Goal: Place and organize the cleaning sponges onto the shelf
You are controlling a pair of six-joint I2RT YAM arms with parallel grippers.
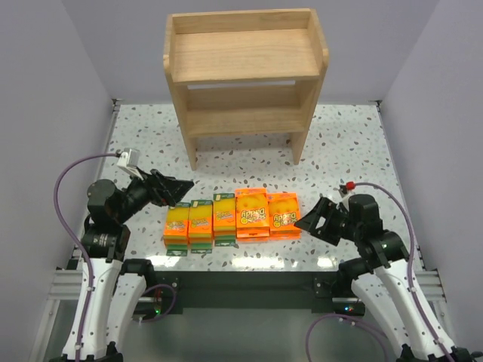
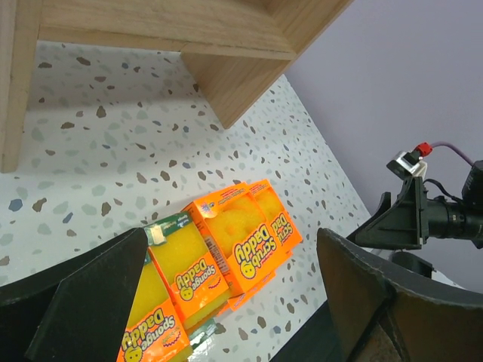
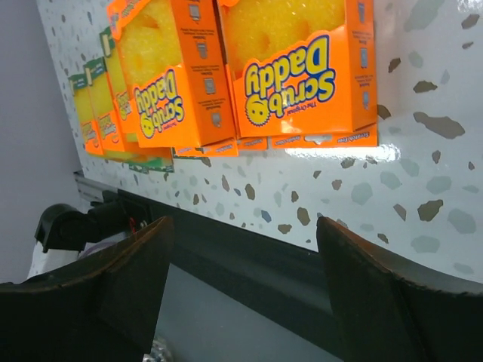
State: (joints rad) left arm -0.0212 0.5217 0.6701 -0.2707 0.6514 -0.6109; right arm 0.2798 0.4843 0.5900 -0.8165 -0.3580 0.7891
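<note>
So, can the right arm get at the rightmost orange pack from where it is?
Probably yes: the right tool stands open right beside the rightmost orange pack, with nothing between them. The neighbouring orange pack lies close against its other side, which could crowd a finger.

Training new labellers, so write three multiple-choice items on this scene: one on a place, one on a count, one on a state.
1. The sponge packs lie: A in a bin; B in a row on the table; C on the floor.
2. The shelf has: A two tiers; B one; C four.
3. The left gripper and right gripper are: A both shut on packs; B one shut; C both open, empty.

B: the top view shows the row. A: upper and lower boards. C: fingers spread, nothing between.
</note>
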